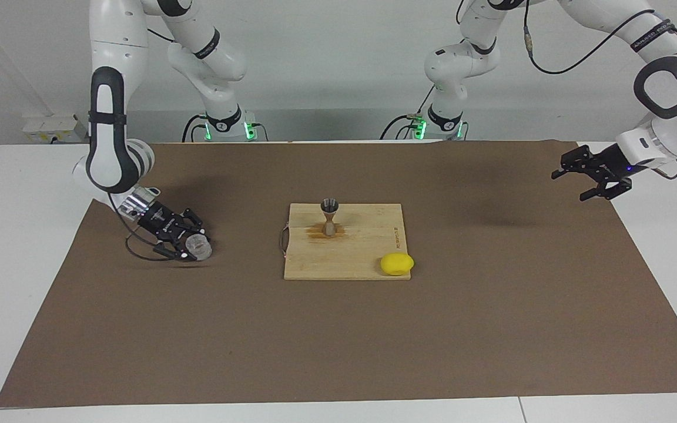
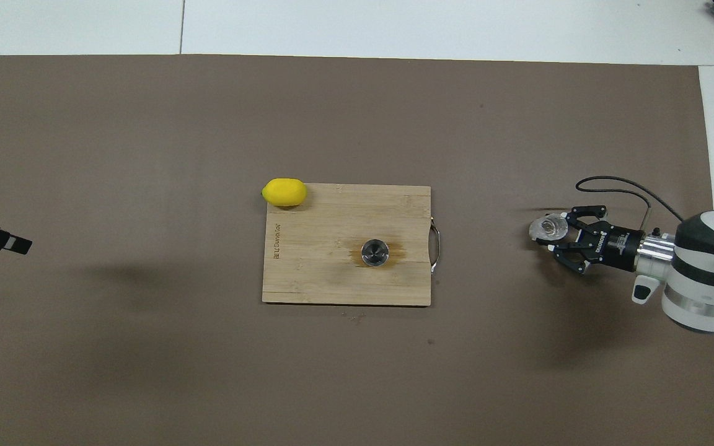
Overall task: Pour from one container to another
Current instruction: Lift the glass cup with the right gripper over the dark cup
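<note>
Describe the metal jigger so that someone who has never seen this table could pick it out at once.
Find the rectangular bamboo cutting board in the middle of the brown table mat. On it, nearer the robots than the yellow lemon at the board's corner, stands the small silvery hourglass-shaped metal jigger, upright on a dark stain. It is the only metal thing there, two cones joined at a narrow waist.

Facing and overhead (both high).

We note the right gripper (image 1: 188,247) low on the brown mat (image 1: 338,341), clamped on the small clear ridged glass cup (image 1: 198,247). Silvery hourglass metal jigger (image 1: 329,216) upright on the pale wooden cutting board (image 1: 350,258); yellow lemon (image 1: 397,264) at its corner. Left gripper (image 1: 594,176) raised, spread.
</note>
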